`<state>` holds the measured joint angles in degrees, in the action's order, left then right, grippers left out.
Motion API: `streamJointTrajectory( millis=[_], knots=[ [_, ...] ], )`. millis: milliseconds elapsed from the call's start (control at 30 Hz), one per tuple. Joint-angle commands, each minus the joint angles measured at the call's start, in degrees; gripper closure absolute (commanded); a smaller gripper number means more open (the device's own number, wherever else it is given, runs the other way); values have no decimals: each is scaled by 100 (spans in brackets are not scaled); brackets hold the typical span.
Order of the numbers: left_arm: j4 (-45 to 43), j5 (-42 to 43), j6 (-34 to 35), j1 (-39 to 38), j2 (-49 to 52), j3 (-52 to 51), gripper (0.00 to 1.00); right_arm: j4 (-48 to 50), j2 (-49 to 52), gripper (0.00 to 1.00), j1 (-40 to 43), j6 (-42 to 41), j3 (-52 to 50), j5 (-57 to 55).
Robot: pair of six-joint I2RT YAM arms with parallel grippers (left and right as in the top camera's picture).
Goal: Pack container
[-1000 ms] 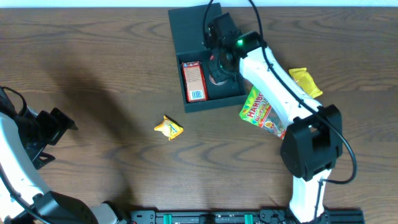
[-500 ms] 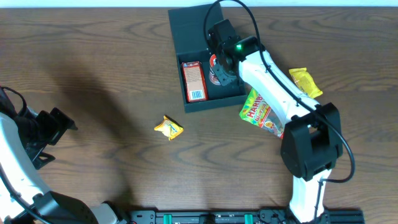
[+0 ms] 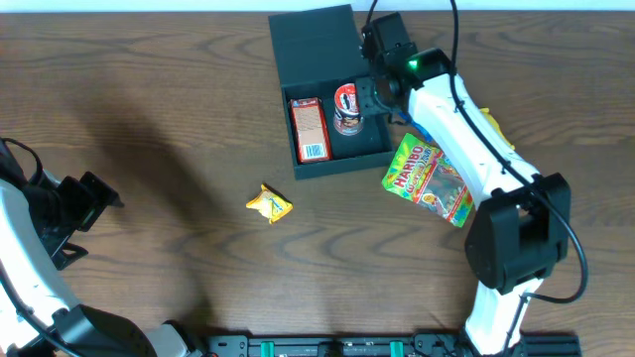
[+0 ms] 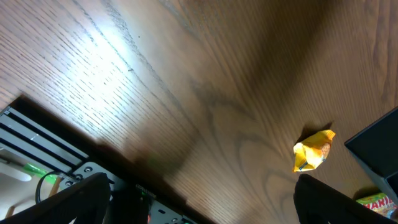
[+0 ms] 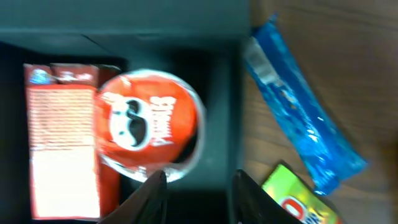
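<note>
Beside the container (image 3: 313, 45), a gummy bag (image 3: 427, 178) (blue packet (image 5: 298, 106) nearby).

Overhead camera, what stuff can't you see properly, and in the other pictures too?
Blue packet: overhead view, covered by the right arm.
Red-and-white carton: right wrist view, print too blurred to read.
Haribo bag: left wrist view, cut off at the bottom corner.
Right gripper: right wrist view, fingers cut off by the bottom edge.

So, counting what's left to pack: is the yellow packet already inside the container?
No, the yellow packet lies on the table, apart from the container.
</note>
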<state>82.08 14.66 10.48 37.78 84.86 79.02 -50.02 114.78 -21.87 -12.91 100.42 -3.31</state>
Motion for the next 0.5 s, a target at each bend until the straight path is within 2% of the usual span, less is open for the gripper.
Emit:
streamJointTrajectory(
  millis=[0,467],
  knots=[
    [15,-24,0,22,-20,63,5,76,74,65,-33,-229,-4,378],
    [17,-24,0,22,-20,63,5,212,503,70,-79,-249,-4,157]
  ],
)
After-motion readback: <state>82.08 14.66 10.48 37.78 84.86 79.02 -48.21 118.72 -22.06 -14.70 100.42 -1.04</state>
